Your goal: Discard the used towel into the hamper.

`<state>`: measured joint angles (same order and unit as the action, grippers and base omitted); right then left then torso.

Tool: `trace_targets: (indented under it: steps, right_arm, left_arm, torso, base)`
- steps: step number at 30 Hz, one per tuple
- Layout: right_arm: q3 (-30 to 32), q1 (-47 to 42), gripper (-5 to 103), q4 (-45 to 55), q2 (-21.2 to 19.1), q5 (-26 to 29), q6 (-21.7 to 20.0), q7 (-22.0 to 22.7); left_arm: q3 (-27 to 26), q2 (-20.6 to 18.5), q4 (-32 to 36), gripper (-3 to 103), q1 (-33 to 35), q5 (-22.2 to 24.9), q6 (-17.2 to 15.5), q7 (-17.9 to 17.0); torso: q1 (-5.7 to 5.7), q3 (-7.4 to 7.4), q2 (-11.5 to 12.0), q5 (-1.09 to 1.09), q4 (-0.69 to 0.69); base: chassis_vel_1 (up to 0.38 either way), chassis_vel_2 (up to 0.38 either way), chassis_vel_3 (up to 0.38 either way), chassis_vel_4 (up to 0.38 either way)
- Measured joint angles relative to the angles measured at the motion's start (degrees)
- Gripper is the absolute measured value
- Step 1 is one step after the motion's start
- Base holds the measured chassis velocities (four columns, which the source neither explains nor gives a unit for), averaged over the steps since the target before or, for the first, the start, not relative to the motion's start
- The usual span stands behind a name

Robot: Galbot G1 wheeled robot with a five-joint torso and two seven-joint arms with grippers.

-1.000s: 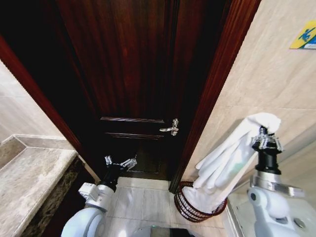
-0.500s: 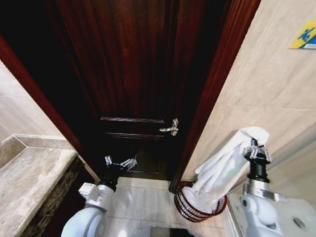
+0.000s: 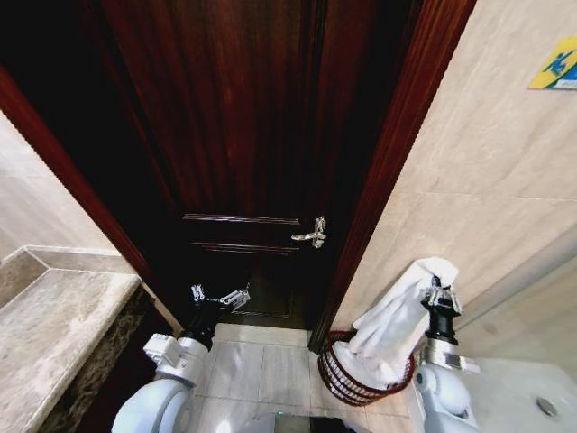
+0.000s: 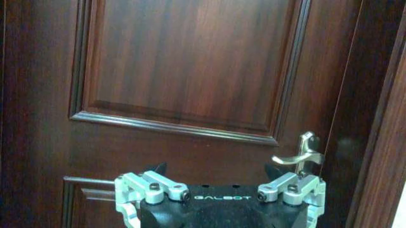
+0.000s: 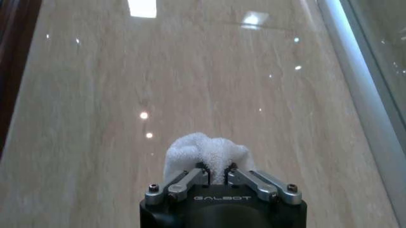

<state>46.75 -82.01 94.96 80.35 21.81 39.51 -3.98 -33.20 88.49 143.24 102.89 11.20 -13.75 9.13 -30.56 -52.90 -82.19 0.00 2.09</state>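
A white towel [image 3: 394,325] hangs from my right gripper [image 3: 439,294], which is shut on its top fold; the pinched bunch of towel [image 5: 209,151] pokes out between the fingers in the right wrist view. The towel's lower end drapes into the hamper [image 3: 345,381], a round dark reddish-brown openwork basket on the floor at the foot of the door frame. My left gripper [image 3: 219,298] is held low in front of the dark wooden door, open and holding nothing; it shows as the left gripper [image 4: 219,190] in its own wrist view.
A dark wooden door [image 3: 243,135] with a metal lever handle [image 3: 311,234] fills the middle. A beige tiled wall [image 3: 487,162] runs along the right. A marble counter [image 3: 54,325] stands at the lower left. Pale floor tiles [image 3: 261,370] lie between my arms.
My right gripper has come down and slightly left with the towel, so more of the cloth now sinks into the hamper. The left arm has not moved.
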Motion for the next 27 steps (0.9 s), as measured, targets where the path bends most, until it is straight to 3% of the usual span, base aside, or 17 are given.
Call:
trace_targets:
  steps: [13, 21, 27]
  right_arm:
    - [-3.43, 0.18, 11, -6.42, 1.87, -1.58, 2.20, 1.06]
    - [-4.77, -0.44, 11, -10.33, 0.60, 0.23, 3.95, 1.43]
    - [-8.14, -3.97, 11, -7.35, 2.02, 0.36, 4.51, 2.02]
  left_arm:
    - [0.00, 0.00, 0.00, 100, 0.00, 0.00, 0.00, 0.00]
    - [0.00, 0.00, 0.00, 100, 0.00, 0.00, 0.00, 0.00]
    - [0.00, 0.00, 0.00, 100, 0.00, 0.00, 0.00, 0.00]
  torso:
    - [0.00, 0.00, 0.00, 0.01, 0.00]
    - [0.00, 0.00, 0.00, -0.01, 0.00]
    - [0.00, 0.00, 0.00, 0.01, 0.00]
  base:
    - [0.000, 0.000, 0.000, 0.000]
    - [0.000, 0.000, 0.000, 0.000]
    - [0.000, 0.000, 0.000, 0.000]
